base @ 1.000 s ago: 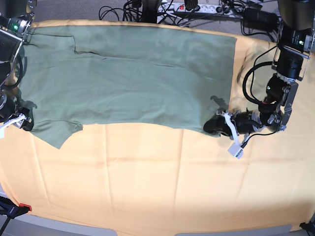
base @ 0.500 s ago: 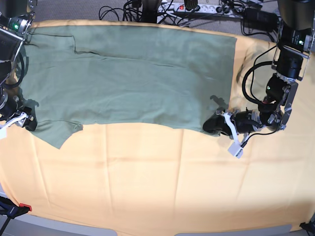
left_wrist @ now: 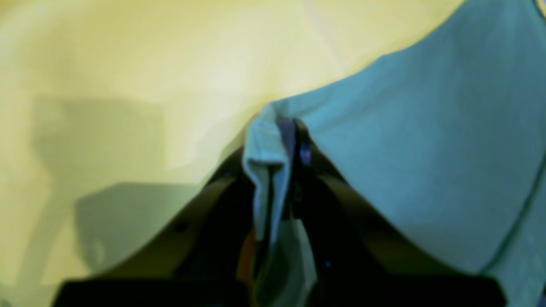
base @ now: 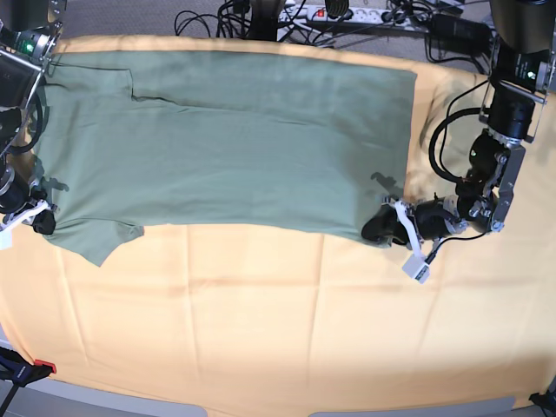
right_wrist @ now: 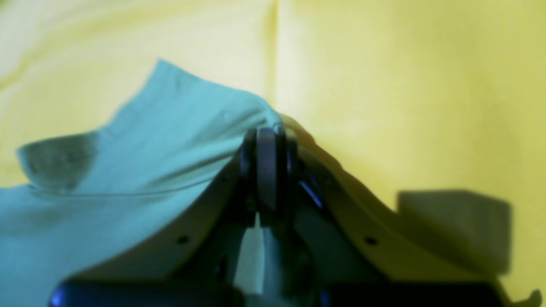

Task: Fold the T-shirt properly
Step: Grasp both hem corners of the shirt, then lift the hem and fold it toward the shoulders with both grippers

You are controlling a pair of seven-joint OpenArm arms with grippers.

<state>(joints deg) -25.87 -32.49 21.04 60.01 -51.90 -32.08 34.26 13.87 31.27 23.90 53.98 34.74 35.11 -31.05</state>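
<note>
In the left wrist view, the left tool [left_wrist: 277,170] was closed tight on a bunched corner of the T-shirt [left_wrist: 426,149]. A pale fold of the knit was pinched between its jaws, and the rest of the shirt spread away to its right over the orange-yellow cloth [left_wrist: 149,64]. That pinch looked deep enough to hold. To do the fold well, this tool should lift only as far as needed to clear the surface, so the fabric hangs without dragging.

In the right wrist view, the right tool [right_wrist: 268,162] had its jaws together at the shirt's edge, the green fabric rising to its tip and running off to its left. The picture was too blurred to tell how much fabric sat between the jaws, or whether the cloth beneath was caught too. A small trial lift would settle that before committing.

In the base view, the T-shirt [base: 234,139] lay flat across the far half of the covered surface, with the right tool [base: 42,221] at its near sleeve-side edge and the left tool [base: 387,228] at its near opposite corner. Both tools should rise together and travel toward the near edge of the surface at the same pace, keeping the held edge taut and level between them, so the shirt is drawn along squarely
</note>
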